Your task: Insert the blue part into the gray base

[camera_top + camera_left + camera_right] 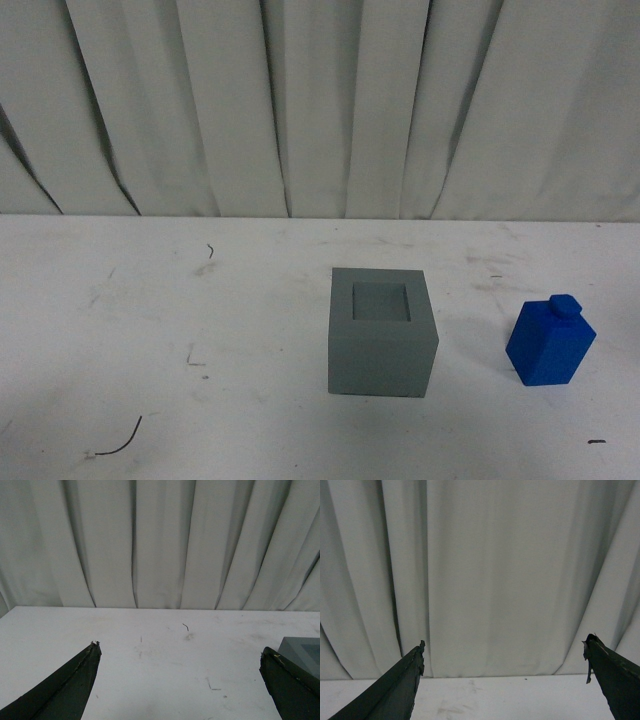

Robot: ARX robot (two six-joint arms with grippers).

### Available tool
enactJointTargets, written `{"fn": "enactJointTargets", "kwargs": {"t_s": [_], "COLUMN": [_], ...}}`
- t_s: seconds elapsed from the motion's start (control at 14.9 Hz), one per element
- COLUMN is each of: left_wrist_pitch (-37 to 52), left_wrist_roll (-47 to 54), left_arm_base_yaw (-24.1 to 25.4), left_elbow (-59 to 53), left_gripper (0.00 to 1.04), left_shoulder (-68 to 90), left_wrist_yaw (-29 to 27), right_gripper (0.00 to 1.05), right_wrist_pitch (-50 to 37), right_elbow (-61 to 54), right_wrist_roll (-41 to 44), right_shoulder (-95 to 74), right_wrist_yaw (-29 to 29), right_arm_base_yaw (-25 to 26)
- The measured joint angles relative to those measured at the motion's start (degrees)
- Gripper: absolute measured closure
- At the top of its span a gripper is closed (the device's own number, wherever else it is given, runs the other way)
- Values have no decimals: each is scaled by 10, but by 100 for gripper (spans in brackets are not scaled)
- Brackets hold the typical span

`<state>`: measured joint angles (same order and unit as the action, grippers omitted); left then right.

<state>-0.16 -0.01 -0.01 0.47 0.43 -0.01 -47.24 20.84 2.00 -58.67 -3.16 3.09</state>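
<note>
I'm seeing left jaws and right jaws standing wide, holding nothing; the gray base point(381, 335) is peeking past one left jaw; the blue part point(550, 342) is standing on the tabletop point(150, 300), right of the base, apart.

A scuffed white bench point(150, 300) carries a matte gray cube point(381, 345) with a square top recess. Near its right side, not touching, stands a bright blue plastic block point(550, 342).

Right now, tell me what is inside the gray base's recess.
The recess in the gray base shows only its own gray floor, nothing in it. Its near rim hides the floor's front edge. The blue part stands apart.
</note>
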Motion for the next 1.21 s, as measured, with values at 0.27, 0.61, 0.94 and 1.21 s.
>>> {"fn": "enactJointTargets", "kwargs": {"t_s": [0.27,0.61,0.94,1.21], "left_wrist_pitch": [0,0,0,0], "left_wrist_roll": [0,0,0,0], "left_arm_base_yaw": [0,0,0,0], "left_elbow": [0,0,0,0], "left_gripper": [7,7,7,7], "left_shoulder": [0,0,0,0], "left_wrist_yaw": [0,0,0,0], "right_gripper": [6,6,6,6], "right_wrist_pitch": [50,166,428,651], "right_elbow": [216,372,531,596], "right_wrist_roll": [36,172,419,629], "right_shoulder": [-210,-293,-362,-407], "right_wrist_yaw": [31,-2,-144,-176], "right_arm_base_yaw": [-23,-14,16,9]}}
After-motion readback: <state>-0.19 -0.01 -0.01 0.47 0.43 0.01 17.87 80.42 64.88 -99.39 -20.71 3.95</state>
